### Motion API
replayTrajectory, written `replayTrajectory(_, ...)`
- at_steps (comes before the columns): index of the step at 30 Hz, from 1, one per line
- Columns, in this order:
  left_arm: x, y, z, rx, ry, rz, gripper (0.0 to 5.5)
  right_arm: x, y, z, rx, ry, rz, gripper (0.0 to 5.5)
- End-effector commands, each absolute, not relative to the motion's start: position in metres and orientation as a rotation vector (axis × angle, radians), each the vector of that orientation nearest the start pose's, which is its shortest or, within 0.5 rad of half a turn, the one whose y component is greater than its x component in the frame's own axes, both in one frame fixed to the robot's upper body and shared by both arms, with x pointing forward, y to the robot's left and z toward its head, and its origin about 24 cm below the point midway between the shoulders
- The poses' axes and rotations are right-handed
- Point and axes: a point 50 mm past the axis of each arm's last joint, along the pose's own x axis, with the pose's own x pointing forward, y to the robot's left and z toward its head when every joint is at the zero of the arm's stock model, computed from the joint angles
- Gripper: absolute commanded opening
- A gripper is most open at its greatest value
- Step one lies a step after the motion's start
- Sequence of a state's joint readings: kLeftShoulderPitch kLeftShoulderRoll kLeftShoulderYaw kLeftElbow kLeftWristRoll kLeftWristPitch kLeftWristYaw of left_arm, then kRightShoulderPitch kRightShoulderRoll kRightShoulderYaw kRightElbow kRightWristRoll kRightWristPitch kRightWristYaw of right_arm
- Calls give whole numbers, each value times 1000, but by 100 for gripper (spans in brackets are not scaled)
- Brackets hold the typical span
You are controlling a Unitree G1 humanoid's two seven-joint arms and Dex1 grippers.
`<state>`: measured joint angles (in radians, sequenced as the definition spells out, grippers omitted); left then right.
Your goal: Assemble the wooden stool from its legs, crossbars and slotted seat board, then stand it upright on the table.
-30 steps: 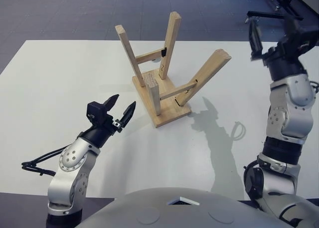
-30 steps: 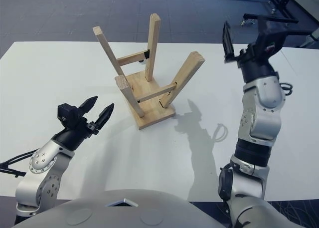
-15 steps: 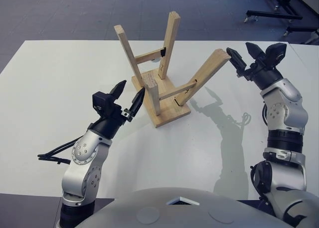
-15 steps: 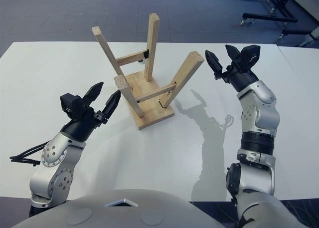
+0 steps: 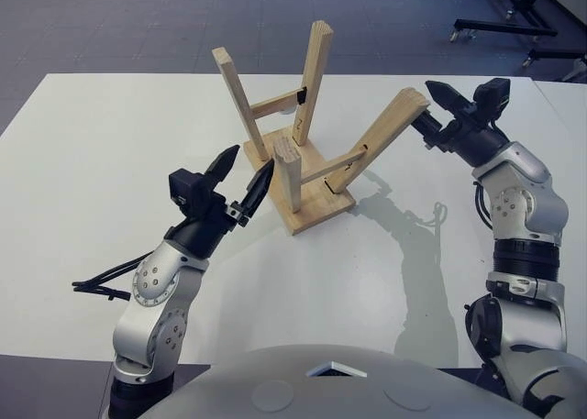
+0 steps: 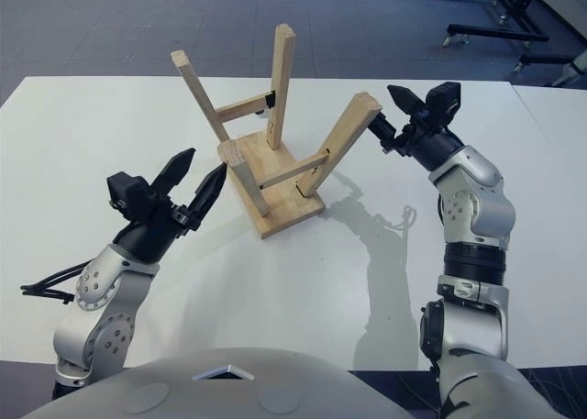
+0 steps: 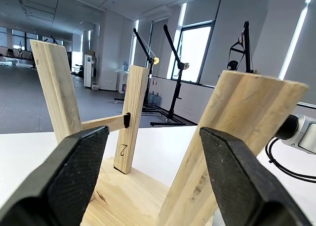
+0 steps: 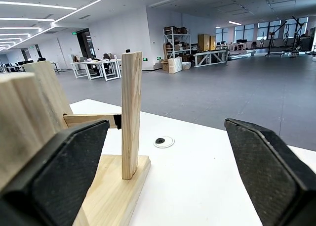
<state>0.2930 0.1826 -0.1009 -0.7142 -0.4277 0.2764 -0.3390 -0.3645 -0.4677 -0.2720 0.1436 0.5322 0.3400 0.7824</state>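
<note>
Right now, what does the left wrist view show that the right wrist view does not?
Left wrist view: the open left end effector, tall windows behind. Right wrist view: the open right end effector, a round grey port in the white table. Both: the upturned pale wooden stool, with its flat seat board, upright legs and a crossbar.

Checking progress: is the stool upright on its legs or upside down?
Upside down: the seat board lies flat on the table, and the legs point upward.
</note>
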Motion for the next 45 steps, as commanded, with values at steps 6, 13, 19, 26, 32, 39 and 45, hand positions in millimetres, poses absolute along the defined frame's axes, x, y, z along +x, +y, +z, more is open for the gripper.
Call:
replayTrajectory(6, 179, 122, 127, -217, -132, -654, 337, 300, -239, 135, 161, -79, 606, 430)
replayTrajectory(13, 194, 123, 125, -174, -127, -686, 337, 299, -226, 140, 122, -95, 705, 430)
replayTrajectory(19, 200, 120, 121, -153, -106, -732, 337, 291, -206, 136, 89, -81, 835, 430)
replayTrajectory(26, 200, 112, 123, -124, -89, -814, 337, 285, -184, 133, 50, -70, 912, 430)
replayTrajectory(32, 204, 102, 122, -112, -68, -877, 337, 281, -168, 134, 33, -74, 962, 430)
replayTrajectory(39, 213, 98, 120, -110, -65, -884, 337, 275, -157, 131, 29, -74, 998, 430)
replayTrajectory(45, 216, 132, 127, -78, -102, -757, 337, 278, -181, 127, -4, -58, 915, 430)
